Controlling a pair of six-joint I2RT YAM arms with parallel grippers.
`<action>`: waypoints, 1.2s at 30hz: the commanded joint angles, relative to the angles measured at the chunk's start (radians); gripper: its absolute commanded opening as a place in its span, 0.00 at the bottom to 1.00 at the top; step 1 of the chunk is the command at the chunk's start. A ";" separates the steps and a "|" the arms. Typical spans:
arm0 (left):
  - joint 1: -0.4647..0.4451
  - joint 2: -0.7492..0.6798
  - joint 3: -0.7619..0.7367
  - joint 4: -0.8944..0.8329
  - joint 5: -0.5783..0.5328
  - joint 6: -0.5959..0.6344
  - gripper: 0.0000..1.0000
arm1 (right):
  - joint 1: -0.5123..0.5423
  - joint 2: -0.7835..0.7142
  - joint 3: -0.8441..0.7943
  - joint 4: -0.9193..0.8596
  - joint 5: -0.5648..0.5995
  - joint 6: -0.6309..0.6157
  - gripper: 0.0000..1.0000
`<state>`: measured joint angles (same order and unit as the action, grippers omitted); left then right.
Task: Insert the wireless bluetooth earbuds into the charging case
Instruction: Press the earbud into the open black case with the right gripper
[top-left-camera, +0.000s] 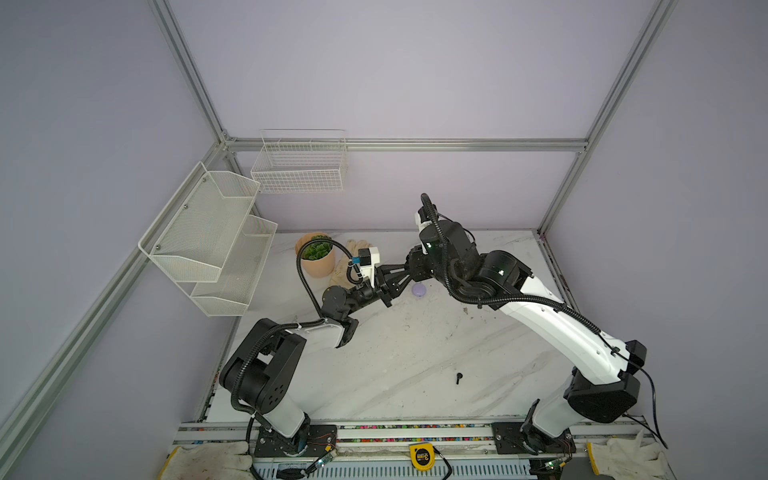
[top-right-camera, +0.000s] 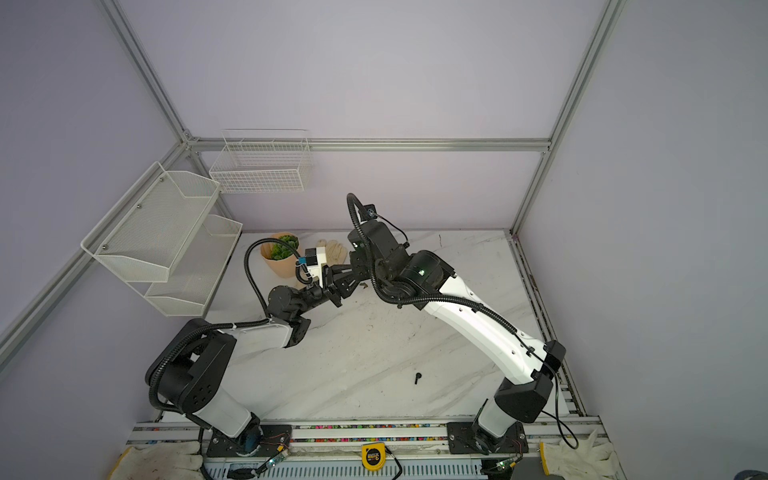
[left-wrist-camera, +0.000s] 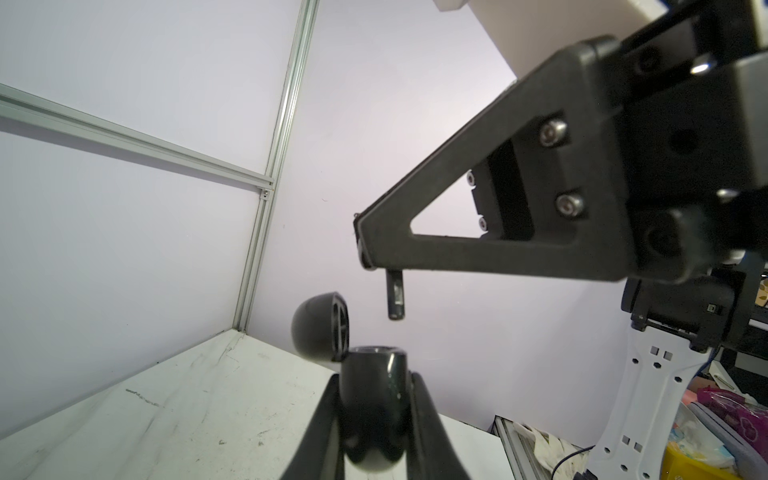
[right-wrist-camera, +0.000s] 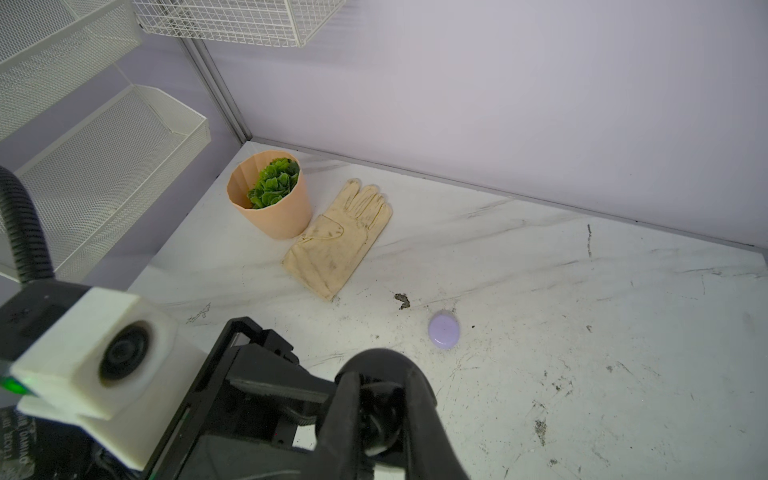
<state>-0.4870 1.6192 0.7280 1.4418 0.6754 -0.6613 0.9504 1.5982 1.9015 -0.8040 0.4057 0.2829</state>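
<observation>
my left claw (left-wrist-camera: 374, 380) pinches the open case (left-wrist-camera: 365, 407) upright; my right claw (left-wrist-camera: 368, 249) pinches an earbud (left-wrist-camera: 395, 297) just above, ready to insert.

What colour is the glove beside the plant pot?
The glove is pale yellow; clearest in right wrist view.

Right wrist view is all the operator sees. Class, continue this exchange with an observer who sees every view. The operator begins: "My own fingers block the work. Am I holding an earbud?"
Observer: Yes. The left wrist view shows the right gripper pinching a black earbud, stem sticking out below the fingertips.
Operator: Is a case ready for it?
Observer: The left gripper clamps the black case, and its lid is swung open. The stem points at the opening but is not yet inside.
Operator: Any other earbuds about?
Observer: In both top views a second black earbud lies loose on the table, nearer the arms' bases.
</observation>
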 joint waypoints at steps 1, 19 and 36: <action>-0.004 -0.045 0.073 0.062 -0.013 0.014 0.00 | 0.009 0.004 -0.025 0.020 0.024 0.009 0.15; -0.004 -0.053 0.069 0.061 -0.020 0.020 0.00 | 0.027 0.001 -0.036 0.019 0.005 0.034 0.14; -0.004 -0.067 0.056 0.061 -0.026 0.029 0.00 | 0.032 0.030 0.063 -0.044 -0.008 0.025 0.40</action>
<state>-0.4870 1.5940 0.7280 1.4357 0.6643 -0.6601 0.9756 1.6127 1.9049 -0.8047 0.4000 0.3080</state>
